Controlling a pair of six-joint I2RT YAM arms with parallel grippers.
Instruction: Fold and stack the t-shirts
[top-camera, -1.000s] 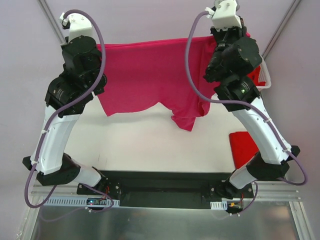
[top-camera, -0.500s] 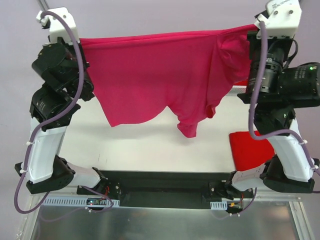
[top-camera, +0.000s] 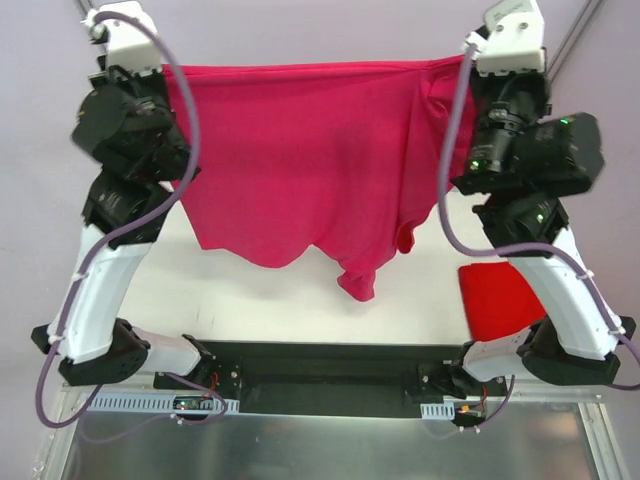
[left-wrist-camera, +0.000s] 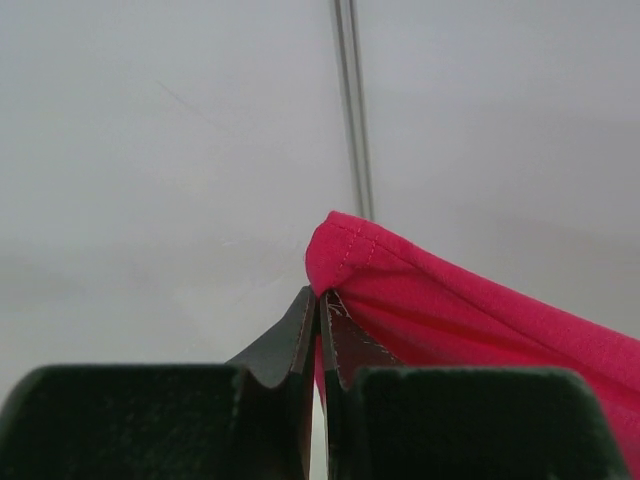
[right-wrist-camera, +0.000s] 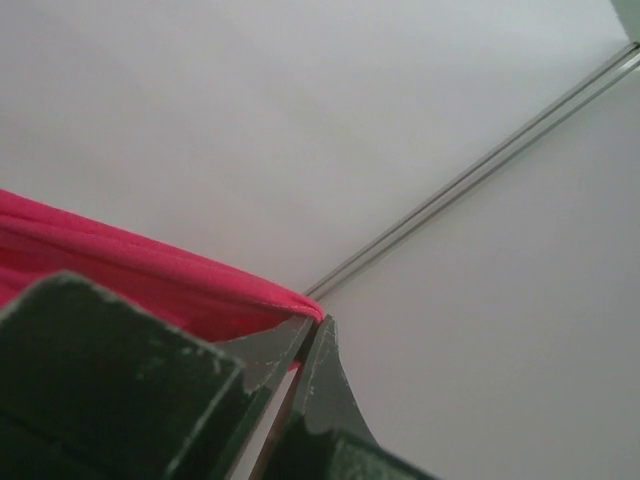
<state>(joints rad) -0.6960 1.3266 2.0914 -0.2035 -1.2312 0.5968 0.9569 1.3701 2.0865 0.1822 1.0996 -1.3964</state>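
White table (top-camera: 250, 300) lies well below the left gripper (left-wrist-camera: 318, 305) and right gripper (right-wrist-camera: 308, 335), both raised high. Between them a magenta-pink shirt (top-camera: 300, 150) hangs in the air as a wide sheet, top edge stretched taut, lower hem dangling. A folded red shirt (top-camera: 498, 300) lies on the table beneath the right gripper's arm. The left gripper is clamped on one hemmed top corner, and the right gripper is pinched tight on the other.

Plain magenta-pink: held t-shirt (top-camera: 300, 150). Bright red: other t-shirt (top-camera: 497, 300). White: table (top-camera: 260, 305).
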